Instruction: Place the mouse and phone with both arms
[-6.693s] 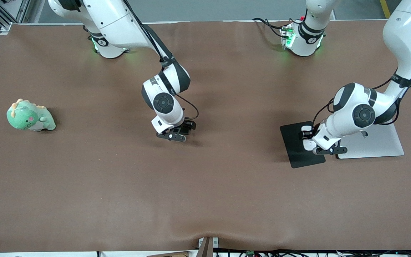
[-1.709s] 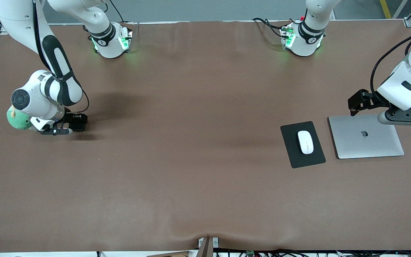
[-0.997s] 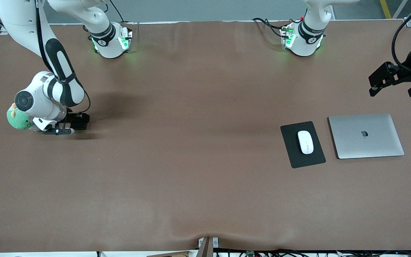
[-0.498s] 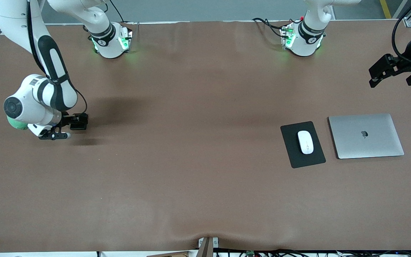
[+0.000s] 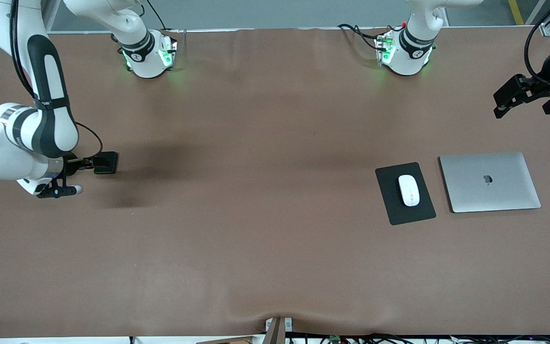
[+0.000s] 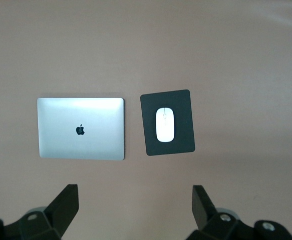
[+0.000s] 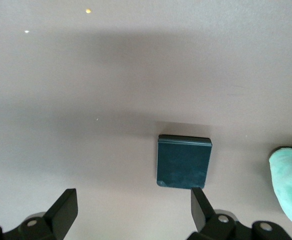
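The white mouse (image 5: 409, 189) lies on a black mouse pad (image 5: 392, 210) toward the left arm's end; it also shows in the left wrist view (image 6: 165, 124). The black phone (image 5: 106, 162) lies flat on the table toward the right arm's end, and shows in the right wrist view (image 7: 184, 161). My right gripper (image 5: 55, 191) hangs open and empty above the table beside the phone, touching nothing (image 7: 133, 210). My left gripper (image 6: 134, 207) is open and empty, high over the table at the left arm's end. Its black fingers and wrist (image 5: 523, 93) show at the front view's edge.
A closed silver laptop (image 5: 490, 181) lies beside the mouse pad, toward the left arm's end. A green plush toy (image 7: 290, 182) sits next to the phone; the right arm hides it in the front view. The brown table (image 5: 265, 215) stretches between the two groups.
My right gripper has let go of the phone, risen and drawn away toward the table's end. The phone stays where it lay. My left gripper rose off the laptop area and now holds still.
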Motion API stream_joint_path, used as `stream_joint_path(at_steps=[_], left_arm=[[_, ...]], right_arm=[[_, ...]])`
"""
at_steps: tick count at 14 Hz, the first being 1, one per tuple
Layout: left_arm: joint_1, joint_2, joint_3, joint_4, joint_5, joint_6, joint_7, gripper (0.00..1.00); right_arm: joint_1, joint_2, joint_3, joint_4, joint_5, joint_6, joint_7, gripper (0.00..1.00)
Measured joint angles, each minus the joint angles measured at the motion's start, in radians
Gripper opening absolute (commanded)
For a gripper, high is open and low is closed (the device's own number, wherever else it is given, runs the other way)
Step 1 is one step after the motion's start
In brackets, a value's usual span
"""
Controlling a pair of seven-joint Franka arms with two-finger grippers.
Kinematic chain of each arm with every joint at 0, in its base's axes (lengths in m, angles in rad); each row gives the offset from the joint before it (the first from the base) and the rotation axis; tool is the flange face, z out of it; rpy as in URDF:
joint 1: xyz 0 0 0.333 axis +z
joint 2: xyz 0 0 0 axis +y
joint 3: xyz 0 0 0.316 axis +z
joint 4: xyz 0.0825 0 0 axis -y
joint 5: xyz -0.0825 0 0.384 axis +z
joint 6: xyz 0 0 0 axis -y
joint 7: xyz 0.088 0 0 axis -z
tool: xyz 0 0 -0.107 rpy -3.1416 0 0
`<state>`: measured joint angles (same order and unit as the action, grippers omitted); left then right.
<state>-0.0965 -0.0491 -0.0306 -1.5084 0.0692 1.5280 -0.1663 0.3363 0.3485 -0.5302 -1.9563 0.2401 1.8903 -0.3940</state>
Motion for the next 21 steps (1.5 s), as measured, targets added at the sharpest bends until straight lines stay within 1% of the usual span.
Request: stream_joint_path(at_steps=[4, 7, 9, 10, 11, 16, 17, 18, 21], left_arm=[[-0.001, 0.0, 0.0, -0.001, 0.0, 0.0, -0.018, 1.0], [-0.001, 0.0, 0.0, -0.001, 0.0, -0.001, -0.021, 1.0], [-0.001, 0.0, 0.0, -0.001, 0.0, -0.003, -0.021, 1.0], [-0.001, 0.0, 0.0, -0.001, 0.0, -0.003, -0.022, 1.0], [0.0, 0.0, 0.0, -0.002, 0.0, -0.004, -0.022, 1.0], [0.0, 0.0, 0.001, -0.003, 0.0, -0.005, -0.022, 1.0], [0.0, 0.0, 0.001, -0.004, 0.0, -0.006, -0.022, 1.0], [0.0, 0.0, 0.001, -0.004, 0.0, -0.006, -0.022, 1.0], [0.0, 0.0, 0.001, -0.005, -0.023, -0.028, -0.022, 1.0]], right_arm=[[-0.019, 0.0, -0.006, 0.09, -0.005, -0.076, -0.032, 1.0], [-0.035, 0.0, -0.006, 0.184, -0.033, -0.176, -0.086, 1.0], [-0.036, 0.0, -0.006, 0.217, -0.092, -0.187, -0.09, 1.0], [-0.036, 0.0, -0.005, 0.237, -0.128, -0.202, -0.09, 1.0], [-0.037, 0.0, -0.004, 0.256, -0.146, -0.232, -0.09, 1.0], [-0.073, -0.01, 0.0, 0.376, -0.152, -0.341, -0.113, 1.0], [-0.082, -0.016, 0.015, 0.405, -0.152, -0.377, -0.131, 1.0], [-0.095, -0.021, 0.045, 0.439, -0.152, -0.419, -0.146, 1.0], [-0.14, -0.037, 0.162, 0.523, -0.159, -0.513, -0.156, 1.0]])
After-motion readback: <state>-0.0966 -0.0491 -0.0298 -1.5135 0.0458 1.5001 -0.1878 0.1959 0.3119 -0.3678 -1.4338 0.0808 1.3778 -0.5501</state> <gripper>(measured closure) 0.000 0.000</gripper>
